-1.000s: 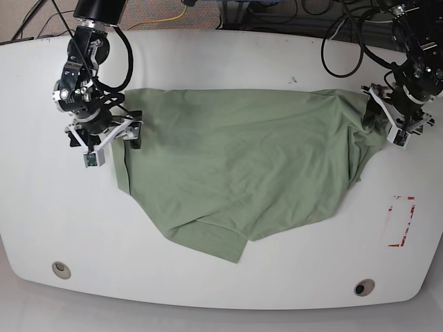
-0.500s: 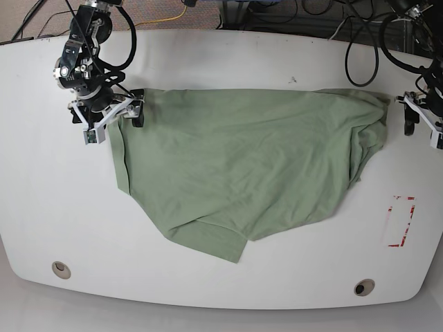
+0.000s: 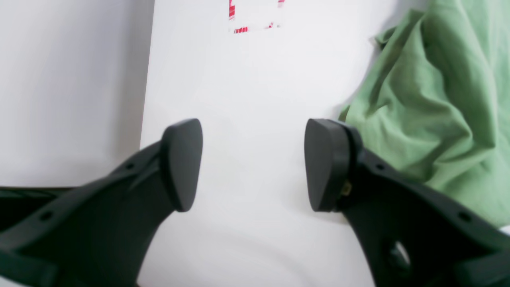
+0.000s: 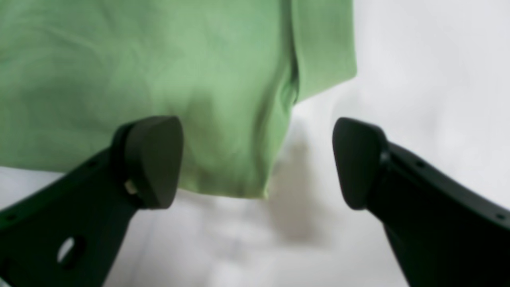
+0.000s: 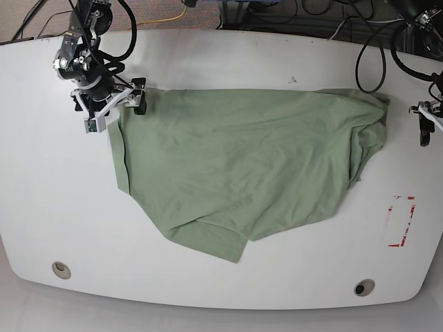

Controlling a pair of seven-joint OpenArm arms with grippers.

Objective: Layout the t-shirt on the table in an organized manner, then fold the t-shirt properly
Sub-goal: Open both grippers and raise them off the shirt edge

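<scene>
Two claws, both empty: a second ago each was at a top corner of the t-shirt [image 5: 242,166], and you have since pulled only the left one away, so the stretching pass looks finished. The shirt lies across the middle of the white counter [image 5: 221,62], top edge now drawn into a fairly straight line, but the far-right side is bunched into folds and a flap is tucked under at the lower edge. Laying out is only partly done; that bunched side and the skewed hem likely need another tug before any fold.

Your left claw [image 3: 253,165] has backed off to the counter's edge, well apart from the cloth, pads [image 3: 181,163] spread wide over bare white surface, with the crumpled green edge just off to one side and the red tape rectangle [image 3: 255,16] ahead. In the overhead view only part of it shows at the frame's right border [image 5: 426,123].

Your right claw [image 4: 257,161] hangs spread above the opposite top corner; its wrist view is blurred, and one pad sits over the cloth while the other is over bare counter, gripping nothing. From above, that arm [image 5: 86,59] leans in from the back edge, claw [image 5: 114,104] just beside the shirt's corner.
</scene>
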